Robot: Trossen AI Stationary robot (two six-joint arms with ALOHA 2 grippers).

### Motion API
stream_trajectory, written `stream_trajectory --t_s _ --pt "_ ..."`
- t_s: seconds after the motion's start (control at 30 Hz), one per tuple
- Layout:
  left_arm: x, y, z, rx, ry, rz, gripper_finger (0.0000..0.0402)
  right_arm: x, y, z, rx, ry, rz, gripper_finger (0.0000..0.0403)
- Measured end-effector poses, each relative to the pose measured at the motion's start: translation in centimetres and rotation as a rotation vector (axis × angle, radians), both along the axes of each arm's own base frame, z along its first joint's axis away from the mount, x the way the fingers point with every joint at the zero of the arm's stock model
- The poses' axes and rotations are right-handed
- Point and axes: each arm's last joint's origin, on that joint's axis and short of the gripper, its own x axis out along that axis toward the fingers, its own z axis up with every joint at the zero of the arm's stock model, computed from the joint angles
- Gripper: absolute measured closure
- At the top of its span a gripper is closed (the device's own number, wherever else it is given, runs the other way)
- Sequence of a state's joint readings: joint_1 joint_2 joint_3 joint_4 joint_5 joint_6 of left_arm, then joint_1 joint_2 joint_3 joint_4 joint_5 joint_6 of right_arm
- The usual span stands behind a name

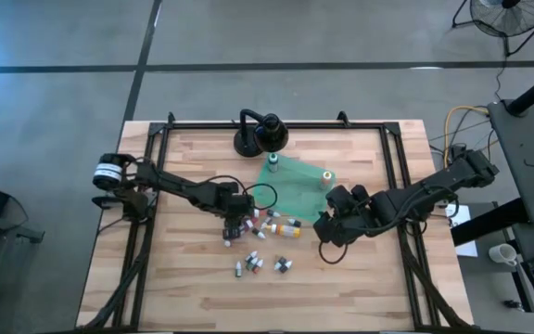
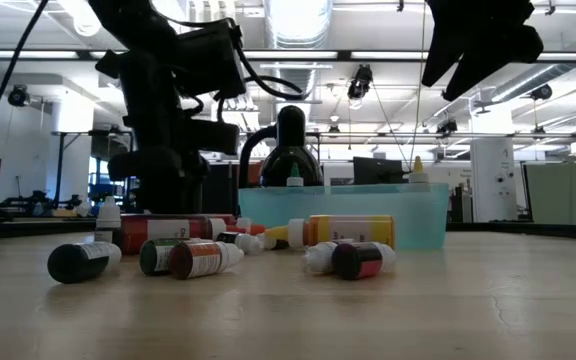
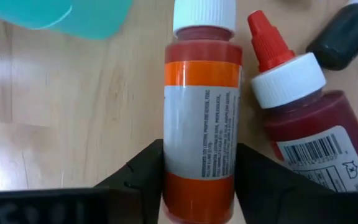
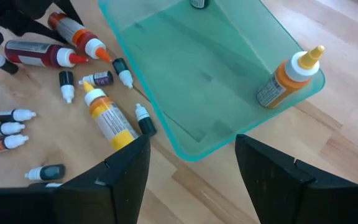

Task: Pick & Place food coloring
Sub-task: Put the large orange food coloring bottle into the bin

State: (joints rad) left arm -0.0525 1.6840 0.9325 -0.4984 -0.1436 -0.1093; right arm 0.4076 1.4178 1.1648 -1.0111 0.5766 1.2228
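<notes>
Wooden tabletop carries scattered food coloring bottles [image 1: 265,243] beside a green tray [image 4: 191,81]; the left gripper [image 3: 199,180] pinches an orange-labelled bottle [image 3: 201,124] lying flat, apparently for transfer; the right gripper [image 4: 191,168] hovers spread near the tray's corner, waiting.

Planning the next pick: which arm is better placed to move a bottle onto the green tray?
Left. Its claw already straddles a red-orange bottle lying on the table beside the pile. The right claw is open, holding nothing, raised near the green tray edge.
</notes>
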Motion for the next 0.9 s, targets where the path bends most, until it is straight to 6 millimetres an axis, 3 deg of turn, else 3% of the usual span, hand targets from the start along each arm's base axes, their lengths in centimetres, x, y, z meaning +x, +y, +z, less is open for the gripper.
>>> stream_trajectory --t_s 0.17,0.27,0.4,0.57,0.73,0.9 --pt "-0.6 0.1 0.7 0.012 0.011 0.014 0.0301 0.0 0.0 0.1 -0.004 0.001 0.021 0.0174" --pt "-1.4 0.2 2.2 0.03 -0.01 0.064 0.0301 0.1 0.1 0.5 0.008 -0.023 0.055 0.0175" --pt "-2.9 0.2 5.3 0.0 -0.1 0.143 0.03 0.7 -0.3 1.3 0.082 -0.103 0.108 0.0175" --pt "-4.5 -0.8 11.0 -0.157 -0.45 0.213 0.03 2.0 -1.6 2.5 0.203 -0.279 0.262 0.0175" --pt "-5.3 -1.3 15.6 -0.411 -0.779 0.204 0.03 3.2 -2.1 4.0 -0.01 -0.42 0.512 0.0175" --pt "-5.5 -2.3 16.3 -0.406 -0.83 0.121 0.03 3.7 -2.2 4.8 -0.185 -0.379 0.667 0.0175"
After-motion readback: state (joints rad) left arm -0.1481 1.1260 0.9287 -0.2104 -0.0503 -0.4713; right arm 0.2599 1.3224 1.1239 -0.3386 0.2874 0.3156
